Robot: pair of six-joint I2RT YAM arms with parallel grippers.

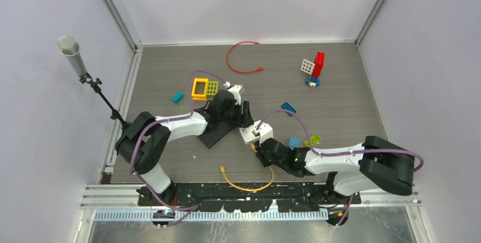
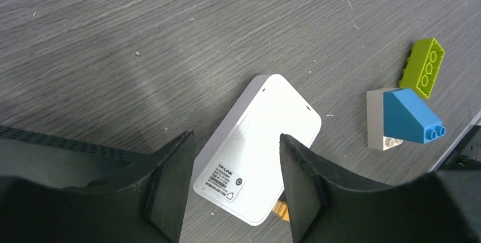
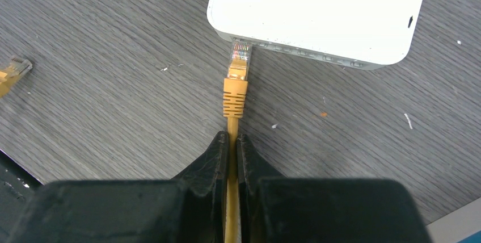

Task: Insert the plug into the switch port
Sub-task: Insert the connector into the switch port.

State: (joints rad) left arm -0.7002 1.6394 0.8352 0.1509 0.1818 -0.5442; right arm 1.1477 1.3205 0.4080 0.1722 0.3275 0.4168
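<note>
Insertion is in hand on the surface [image 1: 340, 84]: the left arm [image 1: 181, 125] reaches over the white switch [image 2: 258, 135], jaws open astride its casing, while the right arm [image 1: 334, 160] stretches low toward it, jaws clamped on the orange cable [image 3: 232, 125] just behind the plug [image 3: 238, 61]. The plug's tip sits at a port [image 3: 241, 42] mouth, seemingly not home; next likely comes a straight push, with the switch braced.

1. The left gripper [image 2: 235, 163] straddles the switch [image 2: 266, 124], seemingly just clear of both sides.
2. The right gripper [image 3: 232, 141], clamped on the orange cable [image 3: 235, 98], blocks its port side.
3. The bricks [image 2: 408, 117] crowd its right, and open tabletop [image 2: 170, 38] lies beyond.
</note>
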